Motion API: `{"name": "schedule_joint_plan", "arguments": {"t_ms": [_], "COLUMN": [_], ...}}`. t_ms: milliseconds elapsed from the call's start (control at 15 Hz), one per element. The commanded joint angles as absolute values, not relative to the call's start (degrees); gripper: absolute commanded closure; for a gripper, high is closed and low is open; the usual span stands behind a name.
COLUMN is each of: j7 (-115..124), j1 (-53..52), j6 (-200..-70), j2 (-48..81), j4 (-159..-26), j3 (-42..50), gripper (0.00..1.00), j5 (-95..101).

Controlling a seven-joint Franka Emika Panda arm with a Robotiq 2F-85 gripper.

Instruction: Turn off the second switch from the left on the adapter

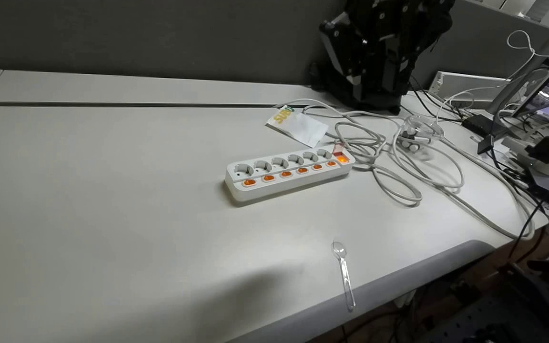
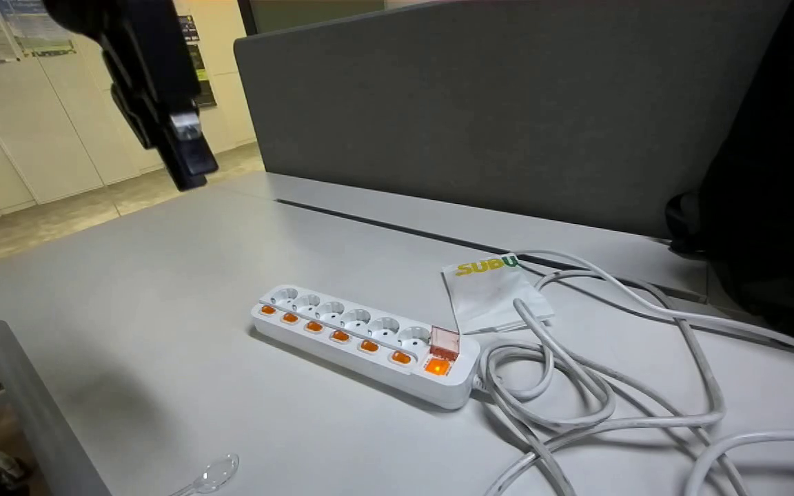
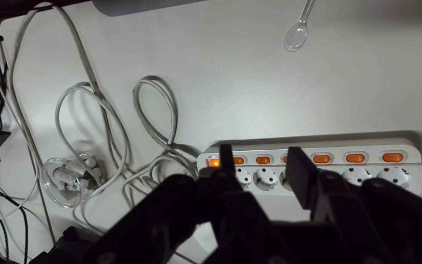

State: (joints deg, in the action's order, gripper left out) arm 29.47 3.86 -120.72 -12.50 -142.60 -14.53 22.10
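Observation:
The adapter (image 1: 298, 183) is a long white power strip with a row of sockets and orange switches; it also shows in the exterior view (image 2: 352, 355) and the wrist view (image 3: 335, 148). In both exterior views, the second switch from the left (image 1: 268, 178) (image 2: 290, 317) is orange; the wrist view shows this switch (image 3: 355, 158) second from the right. A glowing main switch (image 2: 437, 366) sits at the cord end beneath a raised clear cover. My gripper (image 3: 263, 157) is open and empty, above the adapter in the wrist view. An exterior view shows my gripper (image 2: 194, 169) raised above the table.
Grey cables (image 1: 360, 136) coil at the adapter's cord end. A white paper packet (image 1: 298, 126) lies behind it. A clear spoon (image 1: 343, 274) lies near the table's front edge. A clear cup (image 3: 68, 179) lies among cables. A dark partition (image 1: 160, 38) and black bag (image 1: 379, 52) stand behind.

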Motion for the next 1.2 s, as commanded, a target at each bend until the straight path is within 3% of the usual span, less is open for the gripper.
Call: {"name": "schedule_joint_plan", "arguments": {"t_ms": [0, 67, 200, 333, 667, 1133], "j7": [33.40, 33.02, 31.36, 30.67, 30.51, 21.72], "j1": [2.73, 2.39, 1.48, 0.40, -0.25, -0.82], "j6": [-121.87, -121.97, -121.71, -122.39, -122.20, -145.05], "j2": [-5.01, -3.31, -1.46, -2.70, -1.38, 7.79], "j4": [-139.09, -138.37, -137.21, -139.09, -137.72, -137.53], "j3": [-12.37, -11.56, -10.03, -8.88, -8.02, -5.26], "gripper": [0.88, 0.95, 1.00, 0.96, 0.99, 1.00], "j5": [25.93, 25.92, 24.76, 24.28, 23.72, 13.87]}}
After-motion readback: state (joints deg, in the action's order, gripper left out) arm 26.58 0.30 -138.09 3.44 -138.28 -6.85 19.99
